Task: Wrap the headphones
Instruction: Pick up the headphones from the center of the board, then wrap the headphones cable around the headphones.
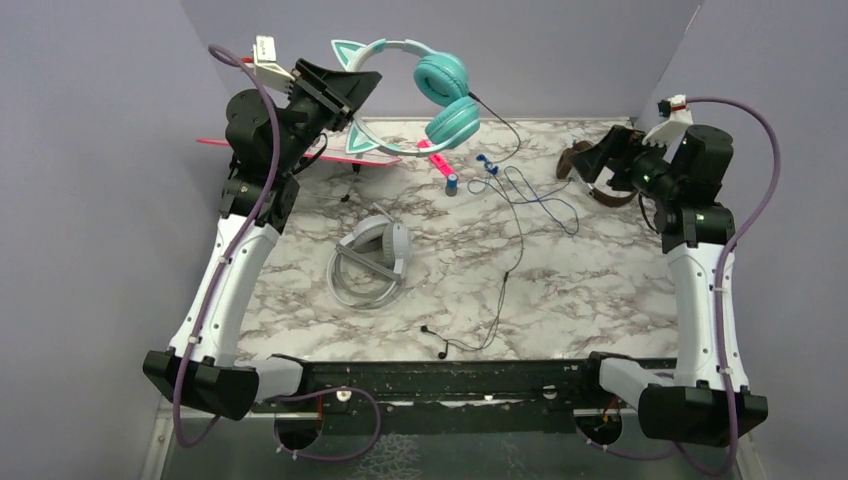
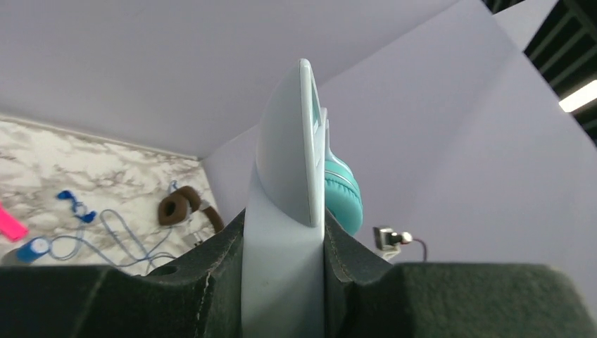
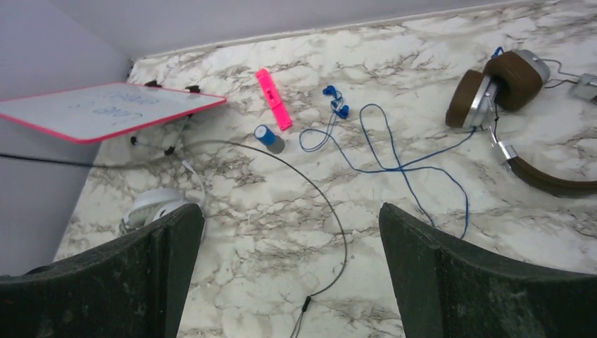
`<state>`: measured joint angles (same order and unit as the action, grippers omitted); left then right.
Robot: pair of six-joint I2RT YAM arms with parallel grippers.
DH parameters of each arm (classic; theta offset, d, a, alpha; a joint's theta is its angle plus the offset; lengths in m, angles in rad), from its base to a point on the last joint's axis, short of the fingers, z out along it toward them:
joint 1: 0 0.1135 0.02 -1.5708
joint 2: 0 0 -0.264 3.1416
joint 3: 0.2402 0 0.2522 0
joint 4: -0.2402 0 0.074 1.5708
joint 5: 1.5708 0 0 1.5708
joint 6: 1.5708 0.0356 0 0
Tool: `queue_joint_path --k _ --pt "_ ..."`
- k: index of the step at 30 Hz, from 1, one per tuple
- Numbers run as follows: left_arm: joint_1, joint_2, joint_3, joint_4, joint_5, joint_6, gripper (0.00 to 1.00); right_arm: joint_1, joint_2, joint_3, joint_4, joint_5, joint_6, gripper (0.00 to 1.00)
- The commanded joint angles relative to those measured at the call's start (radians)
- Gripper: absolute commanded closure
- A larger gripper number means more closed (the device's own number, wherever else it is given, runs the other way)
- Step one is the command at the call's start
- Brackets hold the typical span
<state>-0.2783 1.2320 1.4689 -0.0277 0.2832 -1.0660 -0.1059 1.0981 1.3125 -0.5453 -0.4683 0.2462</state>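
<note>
Nearest us, a black mounting rail (image 1: 440, 378) carries both arm bases along the edge of the white, grey-veined marble tabletop (image 1: 590, 300). Just beyond it lies the earbud end of a thin black cord (image 1: 498, 300), which climbs across the marble to the teal set. Left of centre, the white-grey over-ear headphones (image 1: 378, 252) lie flat on the tabletop with their pale cable looped beside them.

Farther back, a blue earbud cable (image 1: 530, 192) sprawls in loose loops near a pink marker (image 1: 436, 165). At the right, the right claw (image 3: 290, 271) hangs released, its fingers spread wide with nothing between them, close to the brown padded headphones (image 3: 493, 88) resting on the marble. At the far left sits a pink-rimmed whiteboard (image 1: 300, 150).

Beyond it, the left claw (image 1: 352, 92) is clenched on the pale headband of the teal cat-eared headphones (image 1: 447, 95), which hang in the air before the back wall. Plain lavender walls (image 1: 560, 50) enclose the back and both sides.
</note>
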Motion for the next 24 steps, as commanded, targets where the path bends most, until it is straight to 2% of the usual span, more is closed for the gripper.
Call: queue_joint_path --k 1,3,5,8,11,14,19,24 --pt "0.046 0.074 0.111 0.213 0.196 -0.262 1.0 -0.031 0.022 -0.115 0.245 -0.234 -0.009 0.0" --pt "0.054 0.093 0.141 0.262 0.227 -0.319 1.0 -0.027 -0.009 -0.26 0.535 -0.472 0.011 0.0" --pt "0.059 0.106 0.167 0.3 0.243 -0.365 1.0 -0.013 -0.039 -0.393 0.829 -0.606 0.096 0.0" --pt "0.064 0.123 0.195 0.34 0.266 -0.434 1.0 -0.004 -0.035 -0.482 1.046 -0.657 0.129 0.01" --pt "0.064 0.131 0.209 0.378 0.289 -0.495 1.0 0.031 0.014 -0.565 1.318 -0.747 0.187 0.06" --pt "0.064 0.125 0.203 0.412 0.303 -0.534 1.0 0.054 0.073 -0.645 1.582 -0.751 0.239 0.08" --pt "0.065 0.12 0.204 0.447 0.324 -0.573 1.0 0.069 0.165 -0.72 1.835 -0.803 0.219 0.17" --pt "0.063 0.117 0.207 0.479 0.337 -0.592 1.0 0.071 0.187 -0.703 1.731 -0.798 0.084 0.22"
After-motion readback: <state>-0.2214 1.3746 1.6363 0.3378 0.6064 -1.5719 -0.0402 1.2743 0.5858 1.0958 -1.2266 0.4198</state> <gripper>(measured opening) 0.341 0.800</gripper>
